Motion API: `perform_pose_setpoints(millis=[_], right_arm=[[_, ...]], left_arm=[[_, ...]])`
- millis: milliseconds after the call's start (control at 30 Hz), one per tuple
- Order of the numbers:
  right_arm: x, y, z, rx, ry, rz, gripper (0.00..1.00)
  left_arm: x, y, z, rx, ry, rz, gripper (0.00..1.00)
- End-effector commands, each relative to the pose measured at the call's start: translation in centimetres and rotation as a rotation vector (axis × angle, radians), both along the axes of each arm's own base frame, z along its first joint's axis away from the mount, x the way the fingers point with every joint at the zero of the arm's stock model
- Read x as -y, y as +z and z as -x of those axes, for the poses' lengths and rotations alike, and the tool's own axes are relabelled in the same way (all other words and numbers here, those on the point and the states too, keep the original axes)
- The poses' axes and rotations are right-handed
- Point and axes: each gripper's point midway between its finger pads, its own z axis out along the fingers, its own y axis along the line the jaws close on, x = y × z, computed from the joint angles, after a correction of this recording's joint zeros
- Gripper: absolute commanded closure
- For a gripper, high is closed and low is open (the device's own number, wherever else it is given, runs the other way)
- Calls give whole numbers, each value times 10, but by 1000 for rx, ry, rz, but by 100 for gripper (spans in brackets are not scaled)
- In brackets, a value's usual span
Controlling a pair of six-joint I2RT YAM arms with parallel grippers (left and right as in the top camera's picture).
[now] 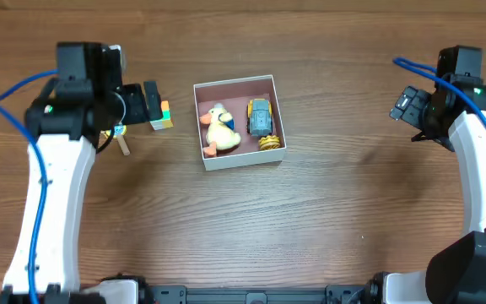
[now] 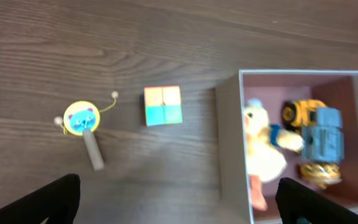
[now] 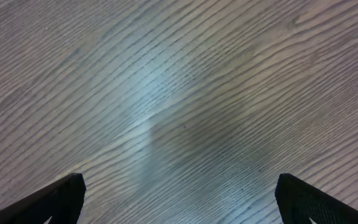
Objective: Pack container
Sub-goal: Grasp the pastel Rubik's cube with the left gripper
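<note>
The container (image 1: 235,94), a square white box with a pink inside, sits at the table's middle. It holds a plush duck (image 1: 220,129), a blue-grey toy vehicle (image 1: 261,116) and a small yellow item (image 1: 268,143). A multicoloured cube (image 1: 162,116) lies on the table left of the box, and a small yellow rattle drum (image 1: 120,135) lies further left. My left gripper (image 1: 152,101) is open and empty, raised next to the cube. The left wrist view shows the cube (image 2: 163,106), drum (image 2: 81,119), box wall (image 2: 229,143) and duck (image 2: 263,152) beyond my open fingers (image 2: 179,205). My right gripper (image 1: 403,105) is open and empty at the far right.
The right wrist view shows only bare wood table between my open fingers (image 3: 179,199). Blue cables run along both arms.
</note>
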Motion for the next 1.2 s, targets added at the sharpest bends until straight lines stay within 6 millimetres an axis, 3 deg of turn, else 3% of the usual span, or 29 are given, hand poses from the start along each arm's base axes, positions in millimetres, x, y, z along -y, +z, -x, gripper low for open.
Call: perform_pose_setpoints(millis=[0,100,167,267,367,500,767,1167], right_arm=[[2,3,-1,14,-11,2,0],[2,3,-1,14,-11,2,0],[2,3,-1,14,-11,2,0],[2,3,-1,14,-11,2,0],[2,3,-1,14,-11,2,0],[2,3,-1,14,-11,2,0],[2,3,-1,14,-11,2,0],[2,3,-1,14,-11,2,0]], left_arm=[[3,-21,-21,-54,-49,7,0],[5,-63,-21,-310,-9,44,0],[0,-68,-31,-379,2,19,0],[-1,-64,-52,-375,-32,5,0],[-1,-74,-64,-371,-32,5,0],[-11,-100,-60,-457,38,-26,0],[1,-157,-56,-602,38,-22,0],[1,-185,-53,-664,45,-49,0]])
